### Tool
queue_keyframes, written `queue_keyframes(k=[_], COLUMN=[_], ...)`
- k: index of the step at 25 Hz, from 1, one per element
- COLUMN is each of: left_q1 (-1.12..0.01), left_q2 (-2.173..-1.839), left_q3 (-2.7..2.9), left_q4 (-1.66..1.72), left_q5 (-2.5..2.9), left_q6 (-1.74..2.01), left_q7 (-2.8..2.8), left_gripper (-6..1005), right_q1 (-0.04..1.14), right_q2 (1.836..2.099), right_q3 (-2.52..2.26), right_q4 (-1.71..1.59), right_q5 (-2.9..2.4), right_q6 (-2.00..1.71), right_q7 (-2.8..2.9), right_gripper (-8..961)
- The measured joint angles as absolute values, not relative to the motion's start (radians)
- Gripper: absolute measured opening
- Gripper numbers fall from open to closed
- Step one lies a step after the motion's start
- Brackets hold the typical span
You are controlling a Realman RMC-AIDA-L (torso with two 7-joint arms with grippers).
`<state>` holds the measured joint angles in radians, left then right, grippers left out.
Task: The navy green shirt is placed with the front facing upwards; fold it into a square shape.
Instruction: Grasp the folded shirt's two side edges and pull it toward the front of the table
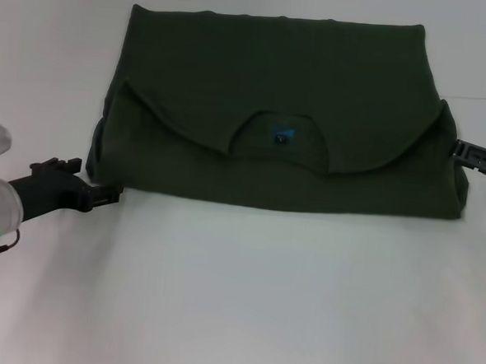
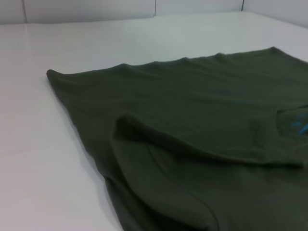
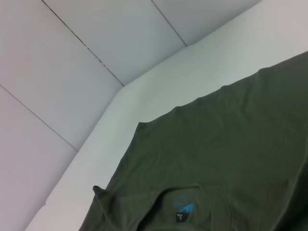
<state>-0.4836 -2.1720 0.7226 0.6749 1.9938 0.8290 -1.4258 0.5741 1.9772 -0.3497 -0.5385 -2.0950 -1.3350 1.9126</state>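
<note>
Nearest me, at about 8 o'clock on the white surface (image 1: 244,298), I have the left pincer (image 1: 110,194) low at the near-left corner of the navy green shirt (image 1: 273,93). Its tips touch or nearly touch the hem there; they are apart. I judge I parked it low so it can slide under that corner for the next fold.

The shirt lies flat across the middle as a wide band, its collar half folded down toward me, the neckline and blue print (image 1: 284,137) facing up at centre.

At 3 o'clock the right pincer (image 1: 480,157) sits at the shirt's right edge, mirroring the left; its state I cannot tell. The far edge runs straight at 12 o'clock.
</note>
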Motion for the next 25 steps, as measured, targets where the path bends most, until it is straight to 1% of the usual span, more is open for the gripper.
queue_keyframes(k=[4, 15, 25], left_q1=[-0.501, -0.508, -0.495], left_q2=[-2.168, -2.169, -2.166], left_q3=[0.735, 0.791, 0.787], left_q4=[0.654, 0.663, 0.690], left_q5=[1.994, 1.996, 1.997], left_q6=[0.803, 0.822, 0.848], left_q7=[-1.425, -1.426, -1.432], left_gripper=[887, 887, 753], right_q1=[0.571, 0.556, 0.540], right_q2=[1.979, 1.980, 1.980], right_q3=[-0.349, -0.337, -0.334], right_q4=[-0.539, -0.539, -0.539], right_q5=[-2.094, -2.093, -2.072], right_q6=[-1.333, -1.332, -1.336], right_q7=[1.913, 1.906, 1.900], right_gripper=[920, 919, 915])
